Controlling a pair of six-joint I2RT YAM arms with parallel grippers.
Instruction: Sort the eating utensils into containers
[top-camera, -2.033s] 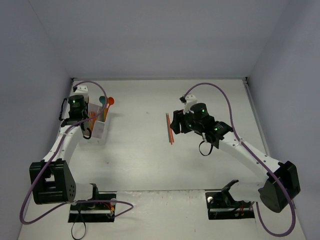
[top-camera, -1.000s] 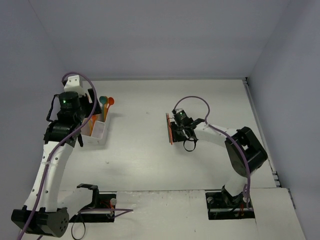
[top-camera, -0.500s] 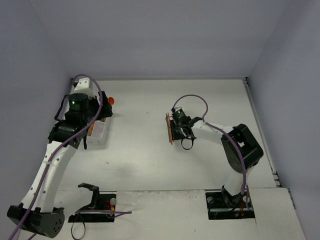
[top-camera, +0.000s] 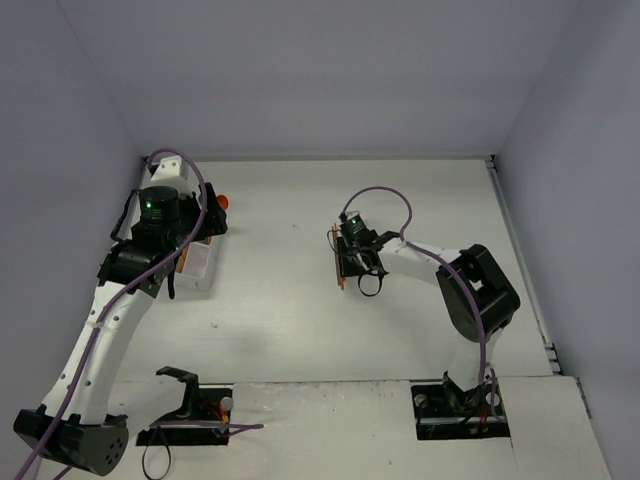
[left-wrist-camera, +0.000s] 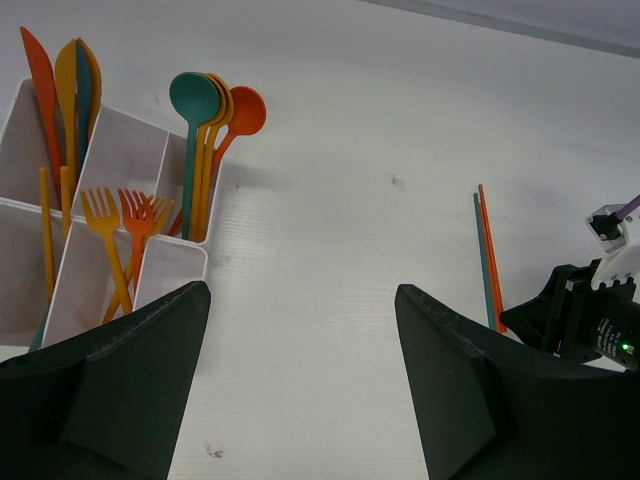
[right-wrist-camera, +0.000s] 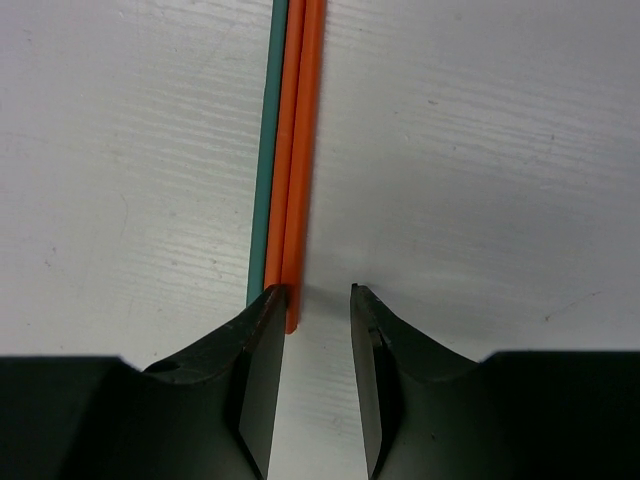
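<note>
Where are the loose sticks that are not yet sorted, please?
The sticks lie side by side on the table, near its middle in the top view, their ends at the fingertips of the right gripper, well right of the white box.

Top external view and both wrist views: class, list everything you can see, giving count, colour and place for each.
White plastic compartment box: one, white, table's far-left area.
Plastic spoons: one teal, at least two orange, standing in one box compartment.
Plastic forks: at least three, orange, neighbouring compartment.
Plastic knives: about four, mostly orange, one teal, another compartment.
Loose thin plastic sticks: three, one teal and two orange, side by side mid-table.
Table: one, white.
Left gripper: black, open, near the box.
Right gripper: black, open narrowly, at the sticks' end.
</note>
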